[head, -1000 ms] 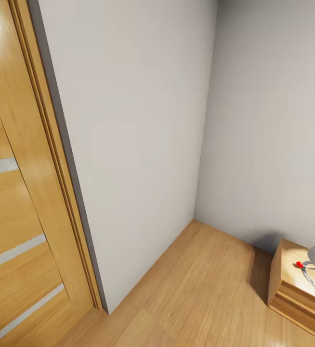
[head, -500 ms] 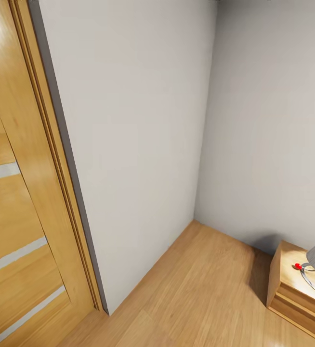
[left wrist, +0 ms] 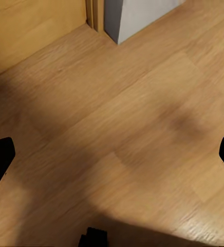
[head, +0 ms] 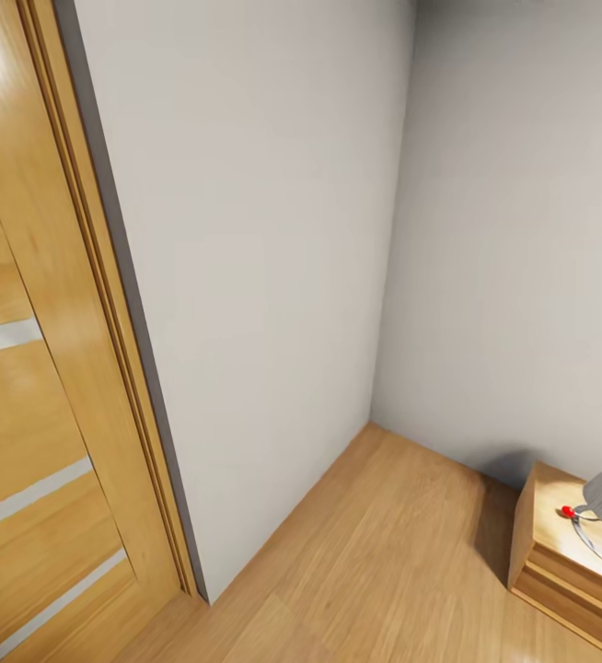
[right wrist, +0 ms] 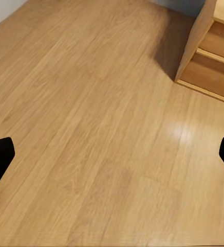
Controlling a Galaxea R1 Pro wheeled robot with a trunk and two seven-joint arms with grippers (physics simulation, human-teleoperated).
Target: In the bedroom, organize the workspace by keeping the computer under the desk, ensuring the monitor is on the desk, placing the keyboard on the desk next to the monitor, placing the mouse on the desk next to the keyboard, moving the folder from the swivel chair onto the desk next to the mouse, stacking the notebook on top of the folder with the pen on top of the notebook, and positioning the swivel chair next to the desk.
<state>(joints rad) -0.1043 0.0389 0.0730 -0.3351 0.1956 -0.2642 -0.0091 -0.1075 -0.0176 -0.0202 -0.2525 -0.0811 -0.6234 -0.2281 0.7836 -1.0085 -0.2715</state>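
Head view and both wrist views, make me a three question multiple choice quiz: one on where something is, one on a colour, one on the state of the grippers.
1. Where does the low wooden cabinet with the lamp stand in the head view?
A. lower right, by the grey wall
B. against the door
C. middle of the floor

2. What colour is the small knob beside the lamp shade?
A. blue
B. red
C. green

3. How are both grippers?
A. shut on a pen
B. shut, empty
C. open, empty

Answers:
1 A: the cabinet sits at the lower right.
2 B: the knob is red.
3 C: left gripper and right gripper show fingertips far apart over bare floor.
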